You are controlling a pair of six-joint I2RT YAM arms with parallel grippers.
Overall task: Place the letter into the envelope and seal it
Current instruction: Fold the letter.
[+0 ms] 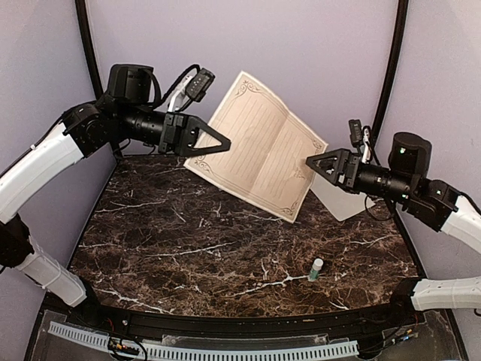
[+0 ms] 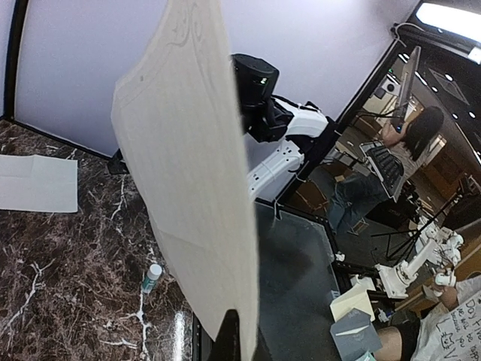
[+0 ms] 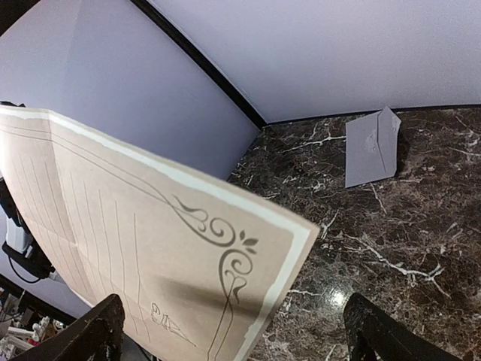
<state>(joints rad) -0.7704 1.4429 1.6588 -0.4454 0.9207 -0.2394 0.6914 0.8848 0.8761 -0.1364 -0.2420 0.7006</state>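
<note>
My left gripper (image 1: pixel 224 143) pinches the letter (image 1: pixel 259 147) aloft. The right gripper (image 1: pixel 310 161) is spread at its corner; next comes folding, probably, before the envelope (image 3: pixel 372 147).

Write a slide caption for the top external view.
Left gripper holds the creased cream paper letter tilted above the dark marble table; the open right gripper hovers at its opposite edge.

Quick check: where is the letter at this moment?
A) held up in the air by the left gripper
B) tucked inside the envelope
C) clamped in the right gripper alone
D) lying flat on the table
A: the left gripper is shut on the edge of the letter and holds it tilted above the table, while the right gripper stands open and the envelope lies apart.
</note>
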